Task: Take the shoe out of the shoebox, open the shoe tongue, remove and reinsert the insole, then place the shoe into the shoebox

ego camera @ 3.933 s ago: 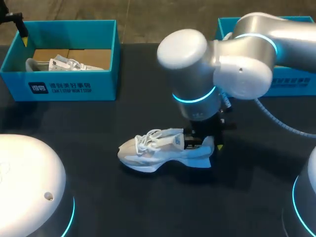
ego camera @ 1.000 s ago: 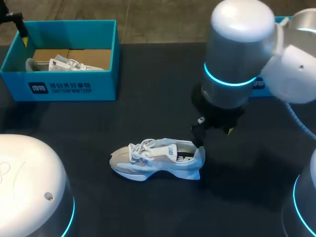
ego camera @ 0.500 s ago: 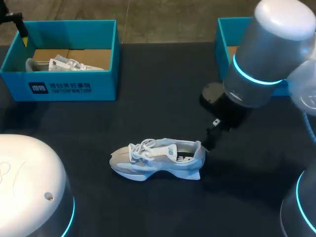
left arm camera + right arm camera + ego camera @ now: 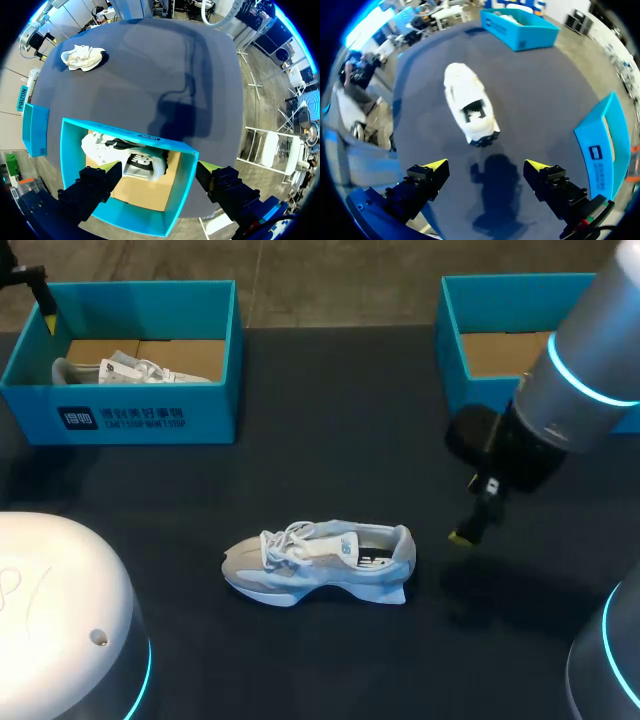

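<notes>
A pale grey and white lace-up sneaker [image 4: 315,560] stands on its sole near the middle of the dark table [image 4: 330,440]. Its toe points left and its heel right. It is outside both boxes and no gripper touches it. Its laces lie over the tongue, and the opening behind them shows a dark inside. Whether the insole is seated there cannot be told.

The right gripper [image 4: 486,167] hangs to the right of the sneaker's heel, near it but apart from it. In the right wrist view its two yellow-tipped fingers [image 4: 435,165] are spread wide with nothing between them, so it is released. The sneaker lies ahead of it, heel end closest.

At the far right of the table stands an empty teal cardboard shoebox [image 4: 455,335] with a bare brown floor, well apart from the sneaker.

At the far left stands a second teal shoebox [image 4: 130,415], and a white and black shoe [image 4: 125,160] lies inside it. The left gripper [image 4: 157,170] hovers over this box with its fingers splayed apart to either side of the box's opening. It grasps nothing and neither finger touches the shoe below.
</notes>
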